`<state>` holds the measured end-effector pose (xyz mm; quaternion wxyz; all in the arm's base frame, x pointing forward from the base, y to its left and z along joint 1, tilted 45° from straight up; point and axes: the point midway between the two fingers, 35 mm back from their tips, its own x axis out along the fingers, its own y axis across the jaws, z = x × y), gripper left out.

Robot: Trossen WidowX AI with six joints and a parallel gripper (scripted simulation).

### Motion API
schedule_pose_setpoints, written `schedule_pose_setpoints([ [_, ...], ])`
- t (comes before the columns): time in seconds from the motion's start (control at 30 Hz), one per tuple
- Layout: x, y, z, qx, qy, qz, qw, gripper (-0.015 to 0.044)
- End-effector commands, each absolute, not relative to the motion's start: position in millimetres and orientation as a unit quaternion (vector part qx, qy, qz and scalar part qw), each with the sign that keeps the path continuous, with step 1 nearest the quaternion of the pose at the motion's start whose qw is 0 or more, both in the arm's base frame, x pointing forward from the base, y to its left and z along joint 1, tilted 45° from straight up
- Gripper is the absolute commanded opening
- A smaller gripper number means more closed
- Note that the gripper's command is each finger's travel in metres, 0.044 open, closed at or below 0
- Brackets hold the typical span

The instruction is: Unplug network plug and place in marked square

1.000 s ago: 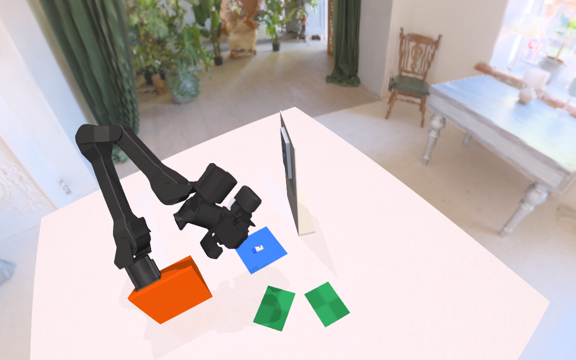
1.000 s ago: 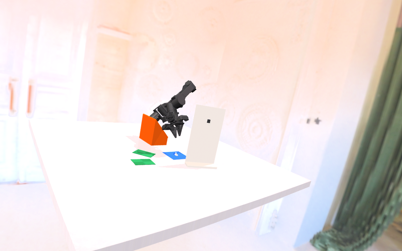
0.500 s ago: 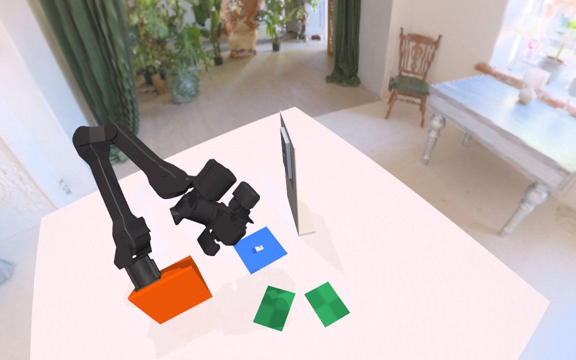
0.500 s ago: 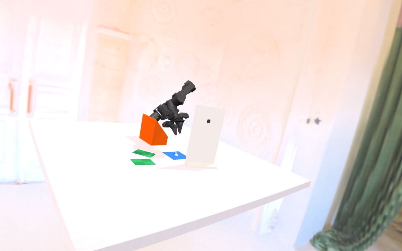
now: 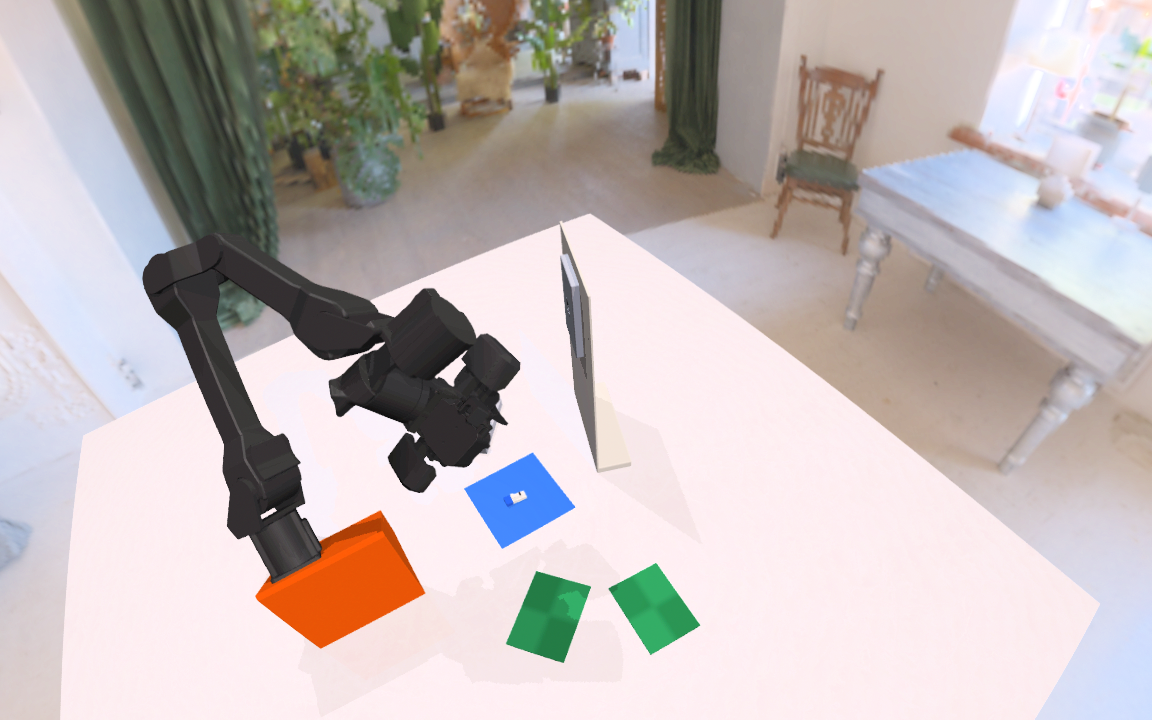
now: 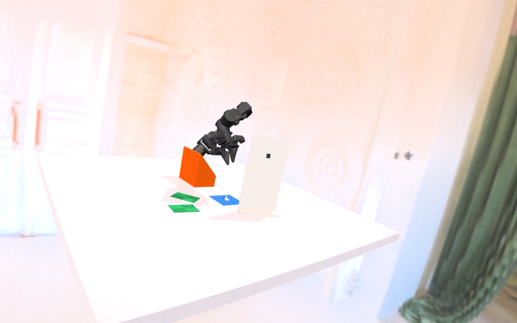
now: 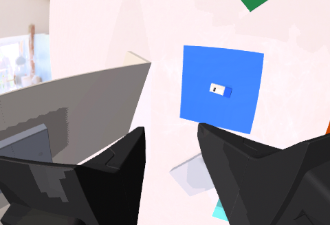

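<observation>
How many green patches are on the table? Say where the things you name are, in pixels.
2. One green patch [image 5: 548,617] [image 6: 185,197] lies nearer the orange block [image 5: 343,591] [image 6: 190,166]; the other [image 5: 653,608] [image 6: 183,208] lies beside it, farther from the block. Another could be hidden behind the upright panel [image 5: 582,394] [image 6: 264,180] [image 7: 103,108].
</observation>
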<state>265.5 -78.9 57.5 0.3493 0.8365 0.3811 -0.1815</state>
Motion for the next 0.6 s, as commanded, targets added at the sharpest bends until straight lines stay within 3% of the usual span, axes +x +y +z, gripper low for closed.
schedule_pose_setpoints([
  [0.0, 265, -89, 69, 0.836, 0.380, -0.178, 0.353, 0.0156],
  [0.53, 254, -114, 106, 0.840, 0.377, -0.171, 0.351, 0.0156],
  [0.57, 254, -114, 106, 0.840, 0.377, -0.171, 0.351, 0.0182],
])
